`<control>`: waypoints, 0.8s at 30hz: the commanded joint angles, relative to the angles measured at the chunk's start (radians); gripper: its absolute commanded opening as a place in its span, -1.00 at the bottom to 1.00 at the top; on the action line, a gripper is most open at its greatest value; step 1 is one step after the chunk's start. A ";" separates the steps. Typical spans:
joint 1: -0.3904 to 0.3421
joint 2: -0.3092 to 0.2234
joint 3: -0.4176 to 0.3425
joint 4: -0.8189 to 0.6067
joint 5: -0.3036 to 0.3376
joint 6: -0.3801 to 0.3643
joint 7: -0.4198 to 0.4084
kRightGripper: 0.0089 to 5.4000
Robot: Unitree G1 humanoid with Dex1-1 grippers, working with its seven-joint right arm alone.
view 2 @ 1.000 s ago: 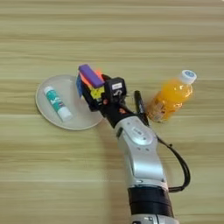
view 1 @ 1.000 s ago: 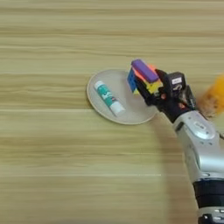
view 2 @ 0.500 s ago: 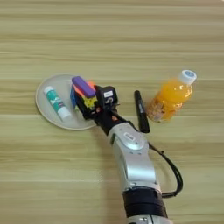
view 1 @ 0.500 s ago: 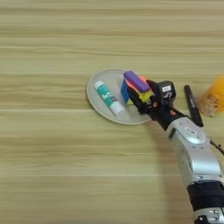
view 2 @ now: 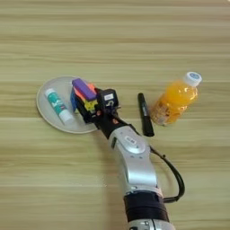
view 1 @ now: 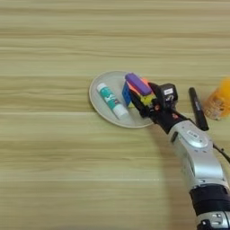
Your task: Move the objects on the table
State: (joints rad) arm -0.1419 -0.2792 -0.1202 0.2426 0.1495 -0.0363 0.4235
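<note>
A round pale grey plate (view 1: 111,79) lies mid-table with a white-and-teal glue stick (view 1: 112,101) lying on its left half. The multicoloured puzzle cube (view 1: 131,93) rests on the plate's right half, tilted, with the small flat purple block (view 1: 138,84) lying on top of it. My right gripper (view 1: 141,97) reaches in from the lower right, its two black fingers (view 2: 83,111) closed on the cube's sides. The silver forearm (view 2: 133,157) runs down to the bottom edge.
A black marker (view 2: 145,114) lies on the table (view 2: 54,179) just right of the gripper. Further right stands an orange juice bottle (view 2: 175,101) with a white cap, cut off at the edge in the left eye view.
The gripper has carried the cube with the purple block leftward and down onto the plate's right half. The black marker, hidden behind the hand before, now shows.
</note>
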 commanded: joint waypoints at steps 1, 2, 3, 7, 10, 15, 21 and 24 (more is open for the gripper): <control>-0.059 -0.024 0.002 -0.030 -0.008 -0.029 0.002 0.21; -0.057 -0.025 0.004 -0.031 -0.010 -0.030 0.003 0.21; -0.056 -0.026 0.005 -0.031 -0.012 -0.030 0.004 0.21; -0.054 -0.028 0.007 -0.033 -0.016 -0.032 0.004 0.36; -0.053 -0.029 0.008 -0.033 -0.017 -0.034 0.003 0.48; -0.052 -0.031 0.005 -0.035 -0.019 -0.034 0.002 0.69; -0.047 -0.039 -0.005 -0.072 -0.015 -0.030 0.001 0.99; -0.045 -0.043 -0.012 -0.099 -0.012 -0.026 -0.001 1.00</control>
State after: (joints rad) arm -0.1381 -0.2889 -0.1123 0.2138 0.1331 -0.0422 0.4325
